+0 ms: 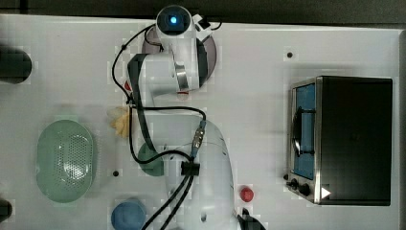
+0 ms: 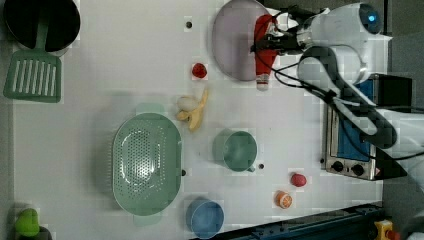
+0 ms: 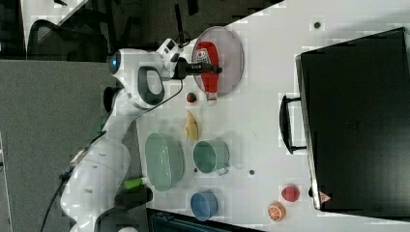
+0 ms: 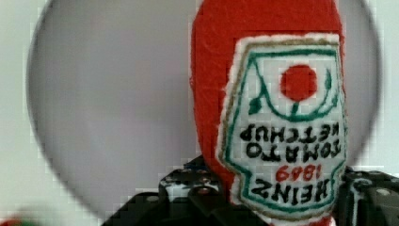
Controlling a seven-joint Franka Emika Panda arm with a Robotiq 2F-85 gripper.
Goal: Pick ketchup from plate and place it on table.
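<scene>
The pincer [image 3: 205, 69] is clamped across the ketchup [image 3: 208, 72] at mid-body, jaws partly closed on either side. The bottle (label up, pale cap end past the rim) lies over the plate [image 3: 231, 58] toward its 7 o'clock edge in the right view, above the white bench [image 3: 261, 121].

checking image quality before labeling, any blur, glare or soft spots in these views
Wrist view: the ketchup label reads sharp, while the plate rim around it and the gripper fingers at the frame edge look soft. Top view: a bright blue light glows on the arm's end, and the arm covers the plate. Left view: even lighting, faint shadow beside the green basket.
</scene>
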